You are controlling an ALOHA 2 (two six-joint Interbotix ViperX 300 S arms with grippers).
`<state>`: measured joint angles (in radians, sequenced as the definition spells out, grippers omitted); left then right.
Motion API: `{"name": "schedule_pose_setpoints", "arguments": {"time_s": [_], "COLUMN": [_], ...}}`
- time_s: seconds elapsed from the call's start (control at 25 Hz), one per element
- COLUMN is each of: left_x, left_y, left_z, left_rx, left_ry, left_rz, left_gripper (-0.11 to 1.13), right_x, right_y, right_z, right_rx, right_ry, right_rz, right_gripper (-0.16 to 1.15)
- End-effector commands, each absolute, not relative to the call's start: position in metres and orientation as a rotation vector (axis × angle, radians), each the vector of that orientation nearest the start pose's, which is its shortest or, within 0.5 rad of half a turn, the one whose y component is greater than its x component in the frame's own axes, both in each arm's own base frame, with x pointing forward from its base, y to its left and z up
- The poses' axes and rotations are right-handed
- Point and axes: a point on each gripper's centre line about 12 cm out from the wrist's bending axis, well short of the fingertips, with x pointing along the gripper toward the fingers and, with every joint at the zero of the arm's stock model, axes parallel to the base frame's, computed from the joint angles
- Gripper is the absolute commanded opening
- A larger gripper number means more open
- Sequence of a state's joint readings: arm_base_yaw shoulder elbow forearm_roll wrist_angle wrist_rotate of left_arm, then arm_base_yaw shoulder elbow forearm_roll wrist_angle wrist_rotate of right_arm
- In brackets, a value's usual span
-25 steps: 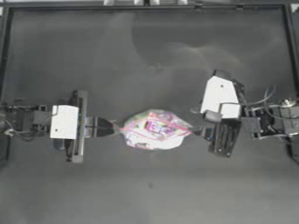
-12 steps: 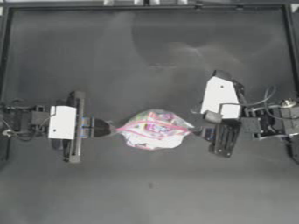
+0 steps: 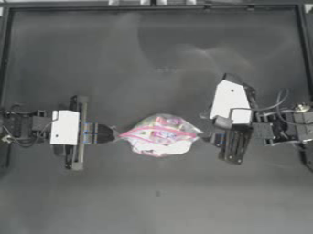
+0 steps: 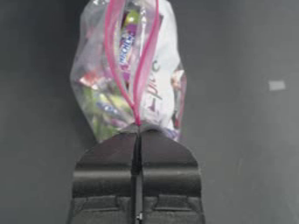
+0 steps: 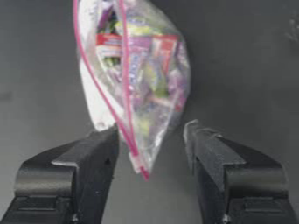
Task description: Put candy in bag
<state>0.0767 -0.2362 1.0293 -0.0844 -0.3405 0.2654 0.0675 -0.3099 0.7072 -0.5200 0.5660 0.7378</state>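
Note:
The bag [image 3: 160, 137] of clear plastic lies mid-table, its pink seal strip running left to right and colourful wrappers showing through. My left gripper [image 3: 114, 134] is shut on the bag's left end; in the left wrist view the left gripper [image 4: 138, 131] pinches the point where the two pink strips of the bag [image 4: 134, 78] meet. My right gripper [image 3: 211, 137] is at the bag's right end. In the right wrist view the right gripper [image 5: 151, 129] stands open, with the corner of the bag [image 5: 140, 74] hanging between its fingers. No loose candy is in view.
A raised frame [image 3: 153, 7] borders the dark table at the top and sides. In the left wrist view a small pale mark [image 4: 276, 85] shows on the table surface beside the bag.
The left arm has drawn slightly to the left with the bag's end, and the pink seal strip lies a little straighter. The right arm has hardly moved.

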Motion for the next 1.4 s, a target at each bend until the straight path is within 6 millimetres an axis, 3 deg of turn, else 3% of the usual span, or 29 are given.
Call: {"name": "schedule_pose_setpoints", "arguments": {"time_s": [0.04,0.32,0.52,0.76,0.84,1.08,1.4], "left_x": [0.304,0.306,0.308,0.311,0.311,0.308,0.295], "left_y": [0.027,0.028,0.028,0.032,0.032,0.032,0.03], "left_z": [0.181,0.184,0.187,0.19,0.19,0.193,0.216], "left_rx": [0.169,0.167,0.167,0.153,0.141,0.133,0.106], "left_ry": [0.413,0.404,0.395,0.388,0.388,0.4,0.403], "left_rz": [0.069,0.072,0.073,0.09,0.097,0.096,0.093], "left_gripper": [0.06,0.19,0.49,0.95,1.04,1.0,1.0], "right_x": [0.314,0.315,0.315,0.315,0.315,0.315,0.312], "right_y": [-0.01,-0.01,-0.01,-0.01,-0.01,-0.01,-0.01], "right_z": [0.237,0.238,0.238,0.238,0.238,0.239,0.251], "right_rx": [0.12,0.114,0.111,0.11,0.11,0.096,0.076], "right_ry": [0.812,0.809,0.808,0.804,0.805,0.803,0.749], "right_rz": [-0.303,-0.302,-0.302,-0.299,-0.298,-0.298,-0.278], "right_gripper": [0.83,0.83,0.83,0.83,0.83,0.83,0.83]}}
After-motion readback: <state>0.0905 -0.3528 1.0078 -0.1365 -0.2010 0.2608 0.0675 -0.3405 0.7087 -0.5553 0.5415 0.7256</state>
